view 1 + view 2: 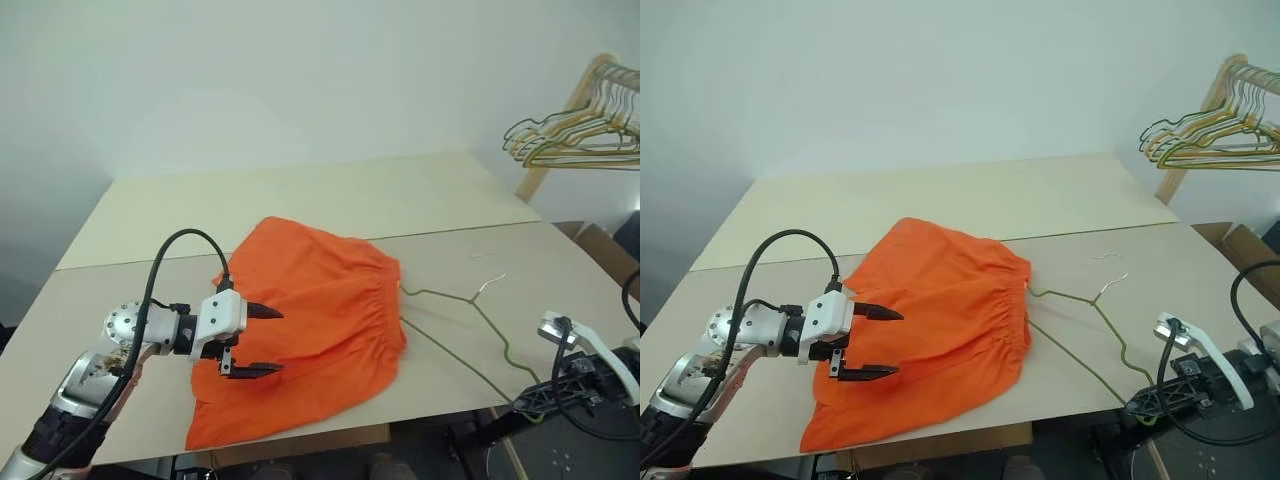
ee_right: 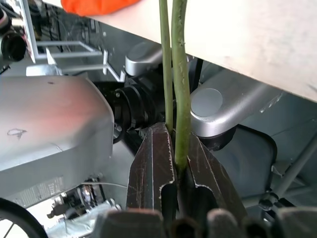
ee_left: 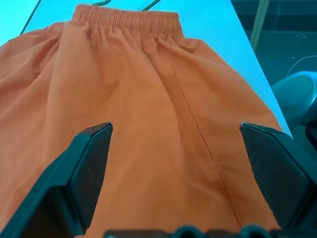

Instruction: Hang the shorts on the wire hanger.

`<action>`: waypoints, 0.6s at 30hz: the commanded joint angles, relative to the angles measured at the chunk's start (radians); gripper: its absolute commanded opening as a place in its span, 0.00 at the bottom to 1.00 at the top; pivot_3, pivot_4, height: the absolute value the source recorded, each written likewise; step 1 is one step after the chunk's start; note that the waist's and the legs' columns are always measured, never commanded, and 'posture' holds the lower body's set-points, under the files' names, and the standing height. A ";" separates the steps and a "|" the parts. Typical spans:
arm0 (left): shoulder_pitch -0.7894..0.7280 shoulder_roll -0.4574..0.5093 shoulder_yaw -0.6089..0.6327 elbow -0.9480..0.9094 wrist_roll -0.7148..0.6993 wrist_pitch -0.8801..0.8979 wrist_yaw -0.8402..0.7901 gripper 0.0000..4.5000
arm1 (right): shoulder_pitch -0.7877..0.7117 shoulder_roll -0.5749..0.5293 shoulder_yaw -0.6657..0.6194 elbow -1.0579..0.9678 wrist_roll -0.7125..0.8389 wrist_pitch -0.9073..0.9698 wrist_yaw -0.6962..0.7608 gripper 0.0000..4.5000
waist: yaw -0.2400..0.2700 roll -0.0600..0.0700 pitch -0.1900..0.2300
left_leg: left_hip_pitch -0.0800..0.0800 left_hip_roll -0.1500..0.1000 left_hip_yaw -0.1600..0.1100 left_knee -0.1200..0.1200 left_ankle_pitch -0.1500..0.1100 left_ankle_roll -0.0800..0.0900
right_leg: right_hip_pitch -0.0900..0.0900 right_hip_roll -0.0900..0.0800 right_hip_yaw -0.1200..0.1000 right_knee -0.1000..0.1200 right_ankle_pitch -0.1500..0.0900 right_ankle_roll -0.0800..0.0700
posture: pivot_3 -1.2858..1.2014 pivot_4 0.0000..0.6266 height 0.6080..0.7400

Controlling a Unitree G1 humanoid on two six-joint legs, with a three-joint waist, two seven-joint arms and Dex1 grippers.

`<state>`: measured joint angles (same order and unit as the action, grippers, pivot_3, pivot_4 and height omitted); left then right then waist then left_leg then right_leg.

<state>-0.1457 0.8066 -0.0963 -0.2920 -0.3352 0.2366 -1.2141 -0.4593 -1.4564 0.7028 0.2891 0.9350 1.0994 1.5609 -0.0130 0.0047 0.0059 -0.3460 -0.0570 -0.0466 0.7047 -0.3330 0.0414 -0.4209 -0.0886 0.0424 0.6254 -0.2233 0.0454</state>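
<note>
Orange shorts (image 1: 310, 320) hiding wire hanger (image 1: 480, 345) end

Left arm (image 1: 120, 345): silver-grey metal segments, worn and scuffed near the elbow, black sleeve-like section lower down. Round silver wrist joint with small screws around its face. Thick black cable (image 1: 170, 250) loops up from the forearm and plugs into the top of a white boxy gripper housing (image 1: 222, 312). Left gripper (image 1: 255, 342): two black tapered fingers, pointed tips; in the left wrist view they look like broad matte black wedges.

Right arm (image 1: 1200, 370): white cover plates over a black skeletal frame, black cables looping alongside. Right gripper (image 2: 174, 163): two dark fingers, scratched and streaked, brownish sheen.
</note>
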 commanded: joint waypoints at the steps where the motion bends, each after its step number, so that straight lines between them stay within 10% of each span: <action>1: -0.023 -0.001 0.007 -0.003 -0.005 -0.016 -0.001 0.99 | -0.049 0.028 0.011 0.078 -0.027 0.018 0.054 0.00 | -0.001 0.001 0.000 | 0.000 0.000 0.000 0.000 0.000 0.000 | 0.000 0.001 0.000 0.000 0.000 0.000 | 0.49 0.00 1.00; 18: -0.018 -0.007 -0.002 0.003 0.003 -0.024 0.004 0.99 | -0.177 0.130 0.109 0.097 -0.030 0.039 0.054 0.00 | -0.003 0.001 -0.001 | -0.001 0.000 0.000 0.000 0.000 0.000 | -0.001 -0.001 0.000 0.000 0.000 0.000 | 0.49 0.00 1.00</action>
<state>-0.1469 0.7986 -0.1016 -0.2830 -0.3325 0.2232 -1.2127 -0.6034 -1.3372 0.8047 0.3954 0.8881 1.1409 1.5610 -0.0162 0.0060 0.0054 -0.3469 -0.0568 -0.0470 0.7046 -0.3330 0.0414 -0.4223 -0.0890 0.0428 0.6255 -0.2232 0.0454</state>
